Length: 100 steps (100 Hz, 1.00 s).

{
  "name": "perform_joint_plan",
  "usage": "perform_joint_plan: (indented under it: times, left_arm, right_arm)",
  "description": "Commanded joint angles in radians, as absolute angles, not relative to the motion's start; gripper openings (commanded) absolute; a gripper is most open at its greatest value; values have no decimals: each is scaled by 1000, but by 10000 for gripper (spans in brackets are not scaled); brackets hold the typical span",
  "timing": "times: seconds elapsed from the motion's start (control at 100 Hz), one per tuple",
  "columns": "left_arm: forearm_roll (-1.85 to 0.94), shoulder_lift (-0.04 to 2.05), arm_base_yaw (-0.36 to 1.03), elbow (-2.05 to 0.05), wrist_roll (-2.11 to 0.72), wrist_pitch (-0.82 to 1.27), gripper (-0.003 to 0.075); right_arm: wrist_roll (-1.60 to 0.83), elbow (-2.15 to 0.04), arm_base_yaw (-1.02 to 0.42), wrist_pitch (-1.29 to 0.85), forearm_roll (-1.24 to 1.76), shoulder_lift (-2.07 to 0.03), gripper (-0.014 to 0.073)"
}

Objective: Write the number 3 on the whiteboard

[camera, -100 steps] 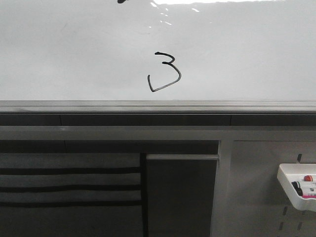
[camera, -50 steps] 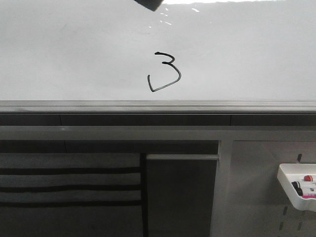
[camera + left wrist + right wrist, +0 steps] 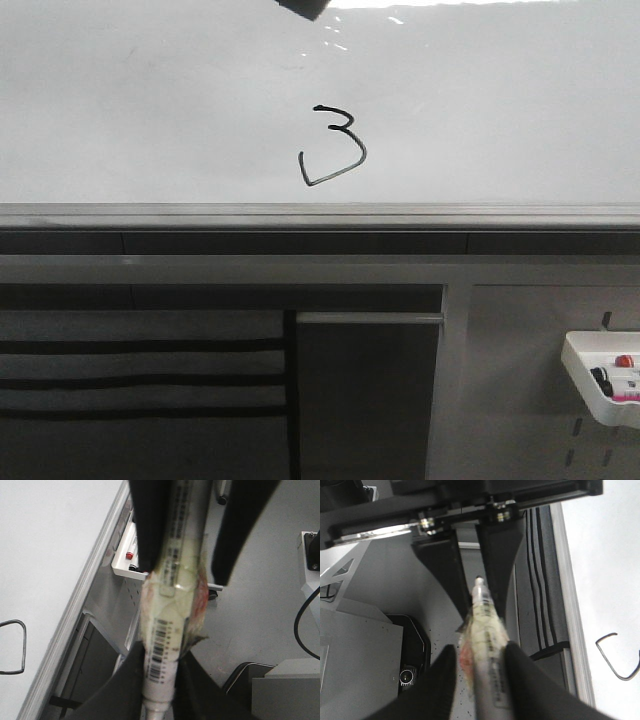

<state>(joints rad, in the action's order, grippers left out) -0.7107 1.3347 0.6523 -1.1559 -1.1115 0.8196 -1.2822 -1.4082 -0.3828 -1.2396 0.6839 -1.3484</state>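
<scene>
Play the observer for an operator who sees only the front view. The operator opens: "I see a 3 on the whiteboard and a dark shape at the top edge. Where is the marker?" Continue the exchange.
Observer: The marker is in the left gripper. In the left wrist view its fingers are closed on the barrel.
Operator: What about the right arm?
Observer: The right gripper has its fingers on either side of the same marker. I cannot tell whether they press on it.
Operator: Is there anything on the marker itself?
Observer: It has a barcode label and is wrapped in crumpled clear tape with a reddish patch.
</scene>
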Motion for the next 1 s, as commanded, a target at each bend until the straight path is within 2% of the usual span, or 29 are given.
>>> perform_joint_plan:
  times: [0.0,0.11,0.34,0.57,0.84,0.99]
  left_arm:
    - [-697,1312,651,-1190,-1089,773,-18]
    - [-604,1312,612,-1178,-962,705,-18]
    - [-572,1312,402,-1084,-798,531,-18]
    - [-612,1312,206,-933,-684,292,-18]
    - [-639,1364,182,-892,-684,78,-18]
    - [-644,1404,182,-892,-684,35,-18]
  right_arm:
    - [-1263,-1446,-373,-1237,704,-1316,338]
    - [-1200,-1479,-340,-1197,653,-1308,409]
    - [-1173,-1512,-232,-1160,649,-1305,403]
    - [-1166,-1512,-208,-1163,649,-1306,403]
    - [-1166,-1512,-208,-1169,651,-1306,403]
    - [-1166,-1512,-208,-1176,651,-1306,403]
